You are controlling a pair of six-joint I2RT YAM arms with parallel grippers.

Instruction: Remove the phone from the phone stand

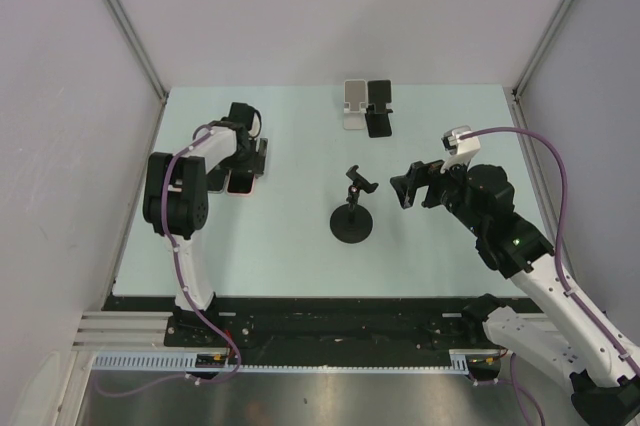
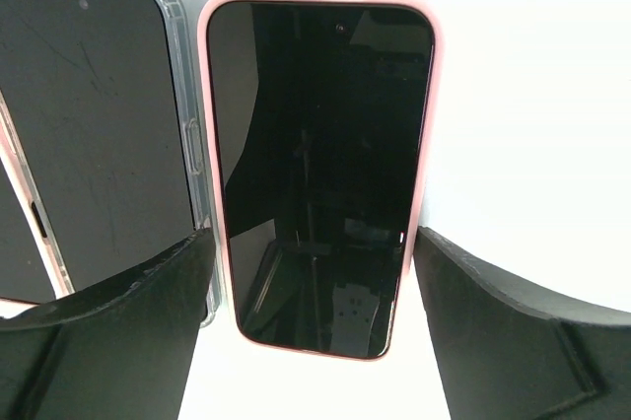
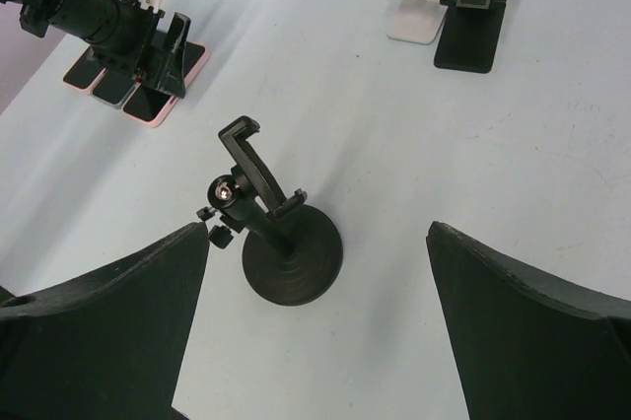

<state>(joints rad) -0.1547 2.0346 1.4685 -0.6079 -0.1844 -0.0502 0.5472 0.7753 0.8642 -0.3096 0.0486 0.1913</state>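
Observation:
The black phone stand (image 1: pixel 352 222) has a round base and a tilted clamp (image 3: pixel 252 170), and the clamp holds nothing. A pink-cased phone (image 2: pixel 315 174) lies flat, screen up, on the table at the far left (image 1: pixel 241 186). My left gripper (image 2: pixel 315 341) is open right above it, with one finger on each side of the phone's near end and small gaps between. My right gripper (image 3: pixel 317 233) is open and empty, hovering just right of the stand (image 1: pixel 412 188) and looking down on the stand's base (image 3: pixel 292 254).
A clear-cased phone (image 2: pixel 99 134) lies tight against the pink one's left side, with a third phone (image 2: pixel 15 243) beyond it. A white stand (image 1: pixel 354 104) and a black stand (image 1: pixel 379 111) sit at the table's back edge. Grey walls close in both sides.

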